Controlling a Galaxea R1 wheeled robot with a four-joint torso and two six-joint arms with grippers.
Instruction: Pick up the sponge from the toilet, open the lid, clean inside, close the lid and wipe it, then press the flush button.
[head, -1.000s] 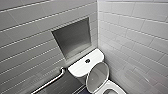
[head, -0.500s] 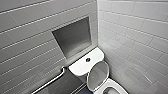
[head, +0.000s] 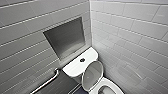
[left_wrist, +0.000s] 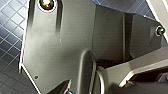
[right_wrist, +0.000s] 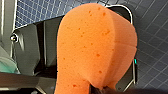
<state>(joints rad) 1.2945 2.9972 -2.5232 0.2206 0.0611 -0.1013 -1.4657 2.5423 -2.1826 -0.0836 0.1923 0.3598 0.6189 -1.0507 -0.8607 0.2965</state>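
Orange and pitted, the sponge (right_wrist: 96, 47) is pinched at its narrow end in your right claw (right_wrist: 98, 88), which is closed on it over dark gridded floor tiles (right_wrist: 155, 67); you cannot tell whether your left claw is open or closed. Your head view shows the white toilet (head: 75, 68) in a corner of grey tiled walls (head: 130, 30). Its lid (head: 92, 75) is raised toward the tank, the flush button (head: 82, 60) sits in the tank top, and a metal grab bar (head: 47, 82) is beside it.

Glossy white ceramic is shown by the toilet (head: 75, 68), smooth plastic by its lid (head: 92, 75). The sponge (right_wrist: 97, 47) is seen as porous foam, the rail (head: 46, 83) as polished metal.
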